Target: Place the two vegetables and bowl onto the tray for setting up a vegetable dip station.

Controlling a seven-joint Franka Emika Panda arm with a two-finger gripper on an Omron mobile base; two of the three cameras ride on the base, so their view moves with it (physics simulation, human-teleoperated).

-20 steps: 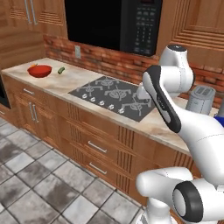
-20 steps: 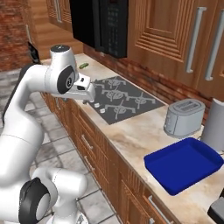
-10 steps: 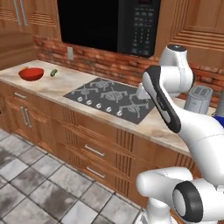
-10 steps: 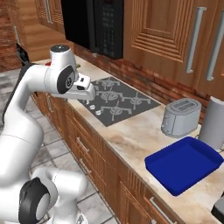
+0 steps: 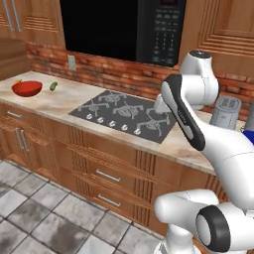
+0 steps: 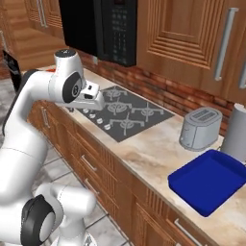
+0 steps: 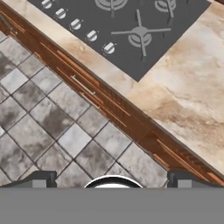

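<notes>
At the counter's far left stands the red bowl (image 5: 27,88). A small dark green vegetable (image 5: 53,86) lies just to its right, and a small orange carrot (image 5: 19,82) peeks out behind its rim. The deep blue tray (image 6: 206,180) sits on the counter at the far right, with nothing in it. My gripper (image 6: 97,102) hangs over the floor in front of the stovetop (image 6: 126,113), far from both the bowl and the tray. In the hand view my gripper (image 7: 112,180) is open, its fingertips (image 7: 41,179) wide apart with nothing between them, looking down at the counter edge and floor tiles.
A silver toaster (image 6: 199,128) and a grey cylinder (image 6: 236,132) stand behind the tray. The microwave (image 5: 124,27) hangs above the stovetop (image 5: 124,114). Bare marble counter (image 7: 188,87) lies between the stovetop and the tray. Drawers line the cabinet front below.
The whole picture has shifted as the base drove, so the bowl sits further left in the left base view. Nothing on the counter moved, and the gripper stayed open.
</notes>
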